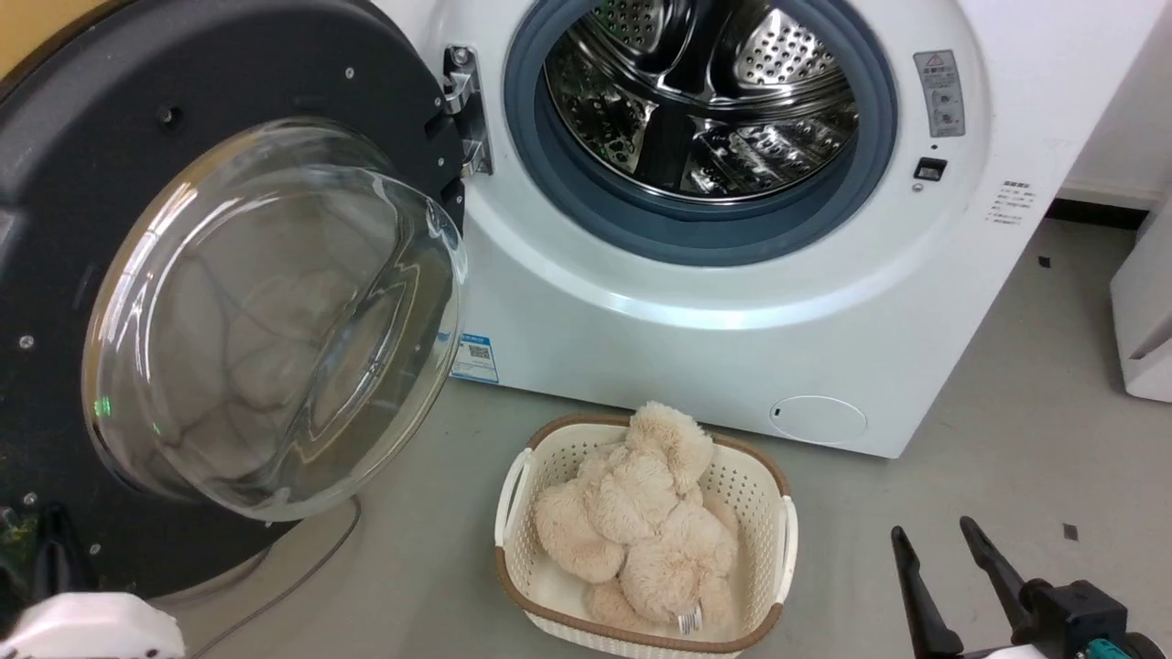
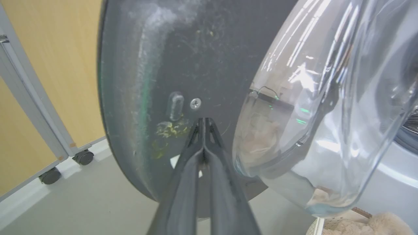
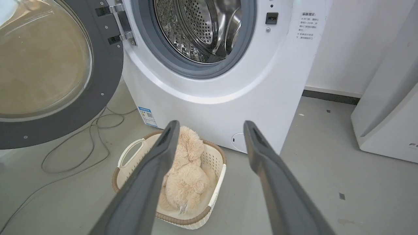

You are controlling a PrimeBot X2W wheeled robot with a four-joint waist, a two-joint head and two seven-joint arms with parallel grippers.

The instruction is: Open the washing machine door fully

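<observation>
The washing machine door [image 1: 82, 183] stands swung wide open to the left of the white washing machine [image 1: 732, 348], its clear glass bowl [image 1: 275, 320] bulging toward me. The steel drum [image 1: 705, 101] is exposed inside the grey gasket. In the left wrist view my left gripper [image 2: 203, 121] is shut with nothing in it. Its tips rest at the door's dark inner face [image 2: 196, 49], just below a screw and left of the glass bowl [image 2: 326, 114]. My right gripper [image 1: 932, 529] hangs open at the lower right, away from the machine. The right wrist view shows the right gripper [image 3: 211, 125] open to the right of the basket.
A white basket [image 1: 513, 513] holding a beige plush toy [image 1: 641, 531] sits on the floor in front of the machine. A grey cable [image 3: 81, 147] loops under the door. A white appliance [image 3: 385, 114] stands at the right. A wooden panel on castors [image 2: 49, 98] is behind the door.
</observation>
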